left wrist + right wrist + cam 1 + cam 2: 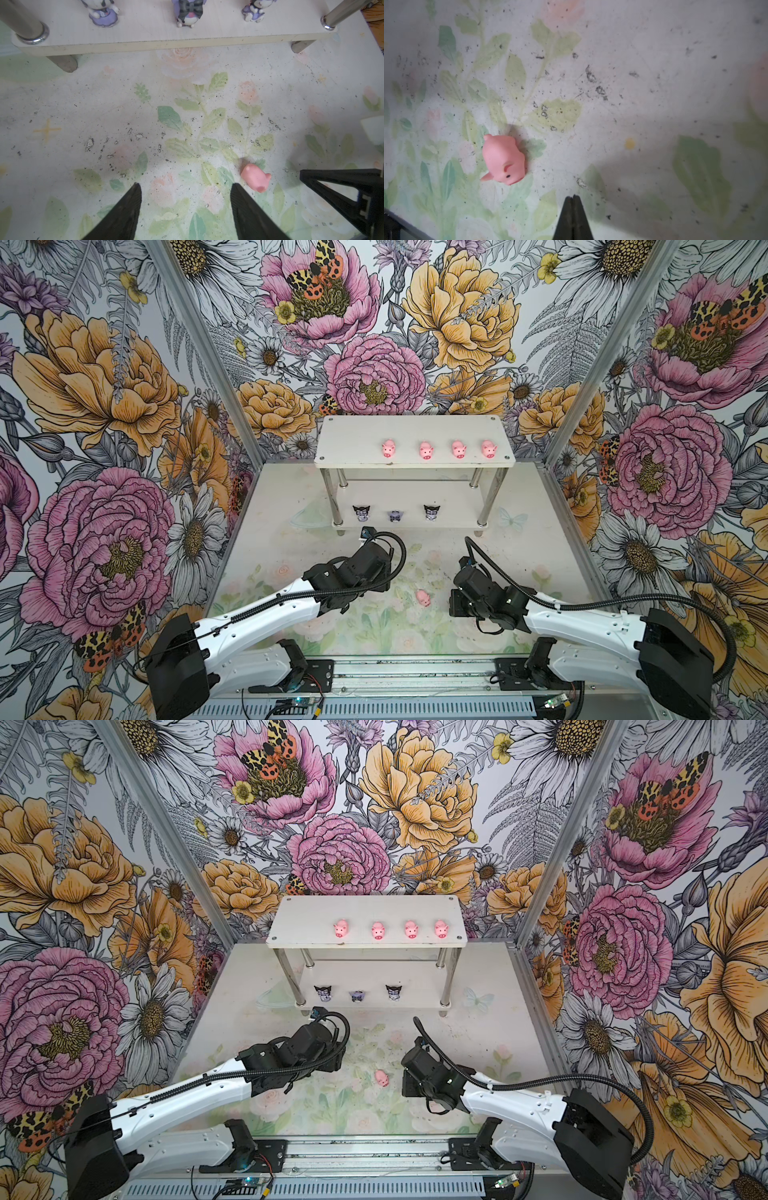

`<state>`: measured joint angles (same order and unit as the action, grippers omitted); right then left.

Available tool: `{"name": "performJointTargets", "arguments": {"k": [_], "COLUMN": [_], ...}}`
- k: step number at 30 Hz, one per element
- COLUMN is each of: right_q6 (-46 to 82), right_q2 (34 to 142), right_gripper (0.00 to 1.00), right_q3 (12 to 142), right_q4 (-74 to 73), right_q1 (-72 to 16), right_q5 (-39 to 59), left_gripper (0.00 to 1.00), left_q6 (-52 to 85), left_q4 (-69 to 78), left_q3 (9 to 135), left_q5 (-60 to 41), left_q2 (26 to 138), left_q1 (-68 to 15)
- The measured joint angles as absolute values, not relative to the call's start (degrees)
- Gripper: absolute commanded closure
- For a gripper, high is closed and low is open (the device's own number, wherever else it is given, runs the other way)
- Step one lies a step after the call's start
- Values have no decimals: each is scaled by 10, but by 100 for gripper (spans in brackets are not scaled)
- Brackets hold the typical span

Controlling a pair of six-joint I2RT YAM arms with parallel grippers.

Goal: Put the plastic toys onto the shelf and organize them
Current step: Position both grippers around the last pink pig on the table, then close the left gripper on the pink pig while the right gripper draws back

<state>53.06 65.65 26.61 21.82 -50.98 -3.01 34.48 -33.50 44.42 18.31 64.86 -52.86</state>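
Loose pig (423,597): lying tipped on its side on the table (519,539), between the two grippers, well apart from the shelf (415,465).
Left gripper (186,185): jaws standing apart, holding nothing; pig sitting just outside one finger, on the robot's right of the gap.
Pig axis: slanting across the fingers' line.
Right gripper (573,197): pinched closed, empty; pig lying off to one side.
Nearer arm: right, by my reading, needing a small shift leftward.
Shelf: four pigs (426,450) lining the top tier, three dark-eared figures (395,515) below.
In the way: nothing lying between; right gripper crowding the pig's right side.
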Motion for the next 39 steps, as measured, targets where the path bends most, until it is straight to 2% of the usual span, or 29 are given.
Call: {"name": "performJointTargets", "arguments": {"k": [9, 15, 19, 25, 32, 39], "right_q6": [540, 550, 552, 543, 527, 514], "right_q2": [756, 848, 853, 750, 593, 559], "right_gripper": [96, 96, 96, 95, 91, 89], "right_q3": [285, 331, 332, 299, 226, 211], "right_q4": [135, 42, 28, 71, 157, 205], "right_q1": [-548, -588, -592, -554, -456, -420], "right_q5": [-8, 21, 32, 22, 8, 13], "left_gripper": [21, 21, 20, 13, 7, 6], "left_q6": [361, 370, 374, 385, 401, 397], "left_q4": [-322, -317, -315, -313, -313, -309], "left_q3": [443, 438, 430, 424, 437, 511], "left_q5": [179, 176, 175, 175, 180, 184], "left_q2": [660, 665, 665, 688, 787, 896], "left_q1": [-535, -546, -550, -576, -644, -666]}}
